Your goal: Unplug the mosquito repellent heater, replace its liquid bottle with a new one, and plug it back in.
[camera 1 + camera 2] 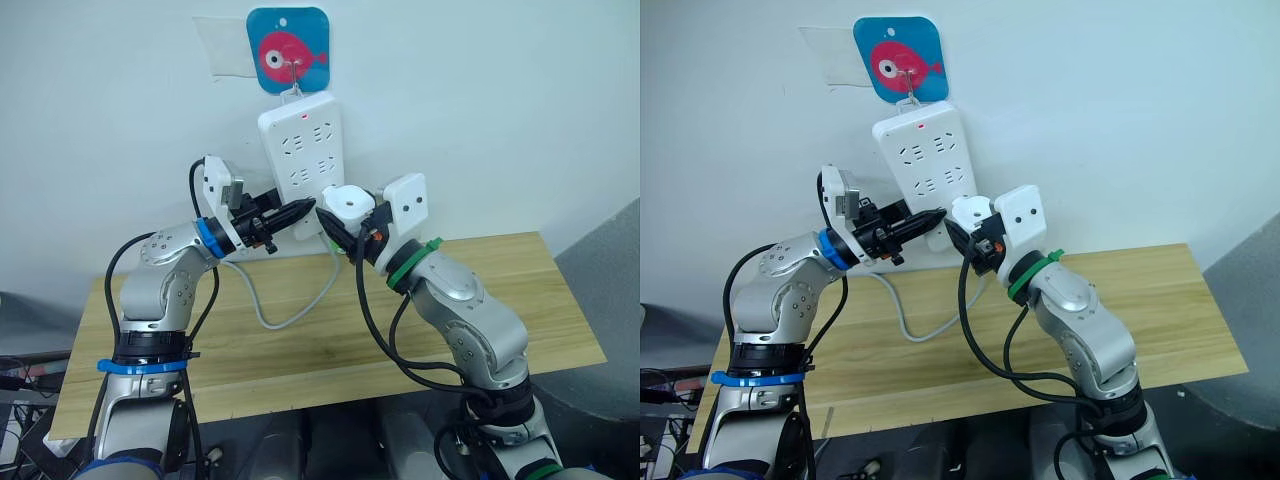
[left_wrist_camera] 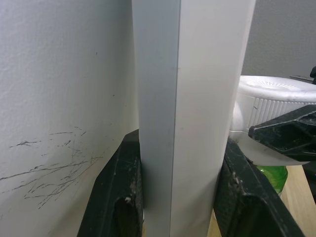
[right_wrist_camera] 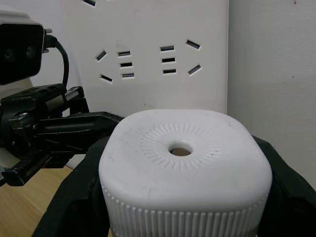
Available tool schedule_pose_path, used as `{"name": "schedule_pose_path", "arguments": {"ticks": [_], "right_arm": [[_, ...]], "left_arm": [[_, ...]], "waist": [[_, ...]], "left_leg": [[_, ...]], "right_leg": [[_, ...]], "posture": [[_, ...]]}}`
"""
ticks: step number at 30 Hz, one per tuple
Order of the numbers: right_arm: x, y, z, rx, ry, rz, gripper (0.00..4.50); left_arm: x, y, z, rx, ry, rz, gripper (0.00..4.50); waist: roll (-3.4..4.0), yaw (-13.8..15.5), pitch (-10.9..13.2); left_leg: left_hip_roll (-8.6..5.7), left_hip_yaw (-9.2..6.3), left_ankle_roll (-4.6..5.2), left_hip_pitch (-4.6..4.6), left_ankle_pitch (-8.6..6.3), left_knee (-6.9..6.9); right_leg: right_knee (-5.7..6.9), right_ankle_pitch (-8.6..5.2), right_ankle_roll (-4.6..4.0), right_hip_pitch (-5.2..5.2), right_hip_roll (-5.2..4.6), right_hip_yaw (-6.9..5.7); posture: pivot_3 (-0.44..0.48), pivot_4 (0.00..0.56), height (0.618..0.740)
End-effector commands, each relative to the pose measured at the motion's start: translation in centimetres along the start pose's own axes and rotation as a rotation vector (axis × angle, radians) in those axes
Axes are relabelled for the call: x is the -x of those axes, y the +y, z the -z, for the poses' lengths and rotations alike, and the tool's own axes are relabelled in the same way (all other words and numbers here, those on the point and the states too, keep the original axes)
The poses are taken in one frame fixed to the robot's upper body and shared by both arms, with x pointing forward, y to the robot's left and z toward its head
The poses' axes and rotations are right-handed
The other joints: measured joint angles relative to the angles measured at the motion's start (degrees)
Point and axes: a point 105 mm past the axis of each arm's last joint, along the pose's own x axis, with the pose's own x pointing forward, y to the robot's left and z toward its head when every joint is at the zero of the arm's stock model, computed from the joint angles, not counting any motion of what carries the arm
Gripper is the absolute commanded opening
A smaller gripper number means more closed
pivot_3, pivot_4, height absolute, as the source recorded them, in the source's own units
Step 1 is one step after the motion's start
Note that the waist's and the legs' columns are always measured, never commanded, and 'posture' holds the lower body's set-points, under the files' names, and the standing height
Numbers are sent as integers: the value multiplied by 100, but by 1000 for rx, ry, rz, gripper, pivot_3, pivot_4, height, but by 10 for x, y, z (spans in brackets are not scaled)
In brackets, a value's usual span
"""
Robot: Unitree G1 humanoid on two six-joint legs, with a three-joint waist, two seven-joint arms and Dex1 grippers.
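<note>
A Unitree G1 humanoid works at a white power strip [image 1: 303, 150] hung on the wall from a hook under a blue fish plaque [image 1: 288, 50], above a wooden table [image 1: 520, 300]. The right tool [image 1: 335, 222] has its two black fingers pressed against opposite sides of the mosquito repellent heater [image 1: 349, 203], the small white unit with a round vent hole in its face, which sits at the lower right corner of the power strip. A glimpse of green beneath the heater, seen from the left wrist, looks like its liquid bottle [image 2: 273, 177]. The left tool [image 1: 300, 210] reaches in from the other side and clamps the lower edge of the power strip between its fingers [image 2: 114, 197], bracing it against the wall. The strip's grey cable [image 1: 285, 305] loops down to the table below.

The step in hand appears to be the last: plugging the heater back into its socket, though whether its pins are seated or still free cannot be told here. The next move likely calls for a straight push in toward the strip's face while the left tool holds the strip steady, so the hanging strip does not swing or lift off its hook.
</note>
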Motion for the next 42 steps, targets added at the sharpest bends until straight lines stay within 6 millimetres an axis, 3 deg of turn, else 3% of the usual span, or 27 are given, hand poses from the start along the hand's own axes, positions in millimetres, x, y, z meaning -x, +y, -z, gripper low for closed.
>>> {"name": "schedule_pose_path", "arguments": {"ticks": [1,21,36,40,42], "right_arm": [[-10,-3,-13,25,-52,18,2995],[-18,-1,-11,31,-32,22,2995],[0,-2,-8,37,21,13,2995],[2,-3,-8,23,23,18,4414],[6,-5,-7,26,31,20,4462]], "left_arm": [[-23,-59,-13,-5,-66,325,1366],[-25,-56,-12,-15,-54,321,1366],[-26,-49,-9,-30,-45,291,1366],[-26,-48,-8,-30,-44,288,1366],[-26,-46,-7,-38,-43,283,1366]], "waist": [[0,0,-1],[0,-18,-1],[-1,11,-1],[-1,27,-1],[-1,40,-2]], "left_leg": [[0,0,0,0,0,0],[1,2,1,1,0,2],[-1,0,13,1,-7,1],[-3,-3,13,1,-8,1],[-6,-3,13,0,-8,1]], "right_leg": [[0,0,0,0,0,0],[8,0,0,-2,0,1],[5,0,0,0,-2,-2],[4,0,0,2,-4,-6],[1,0,0,3,-10,-7]], "posture": [[-125,226,740],[-133,241,740],[-139,253,740],[-142,254,740],[-144,257,740]]}}
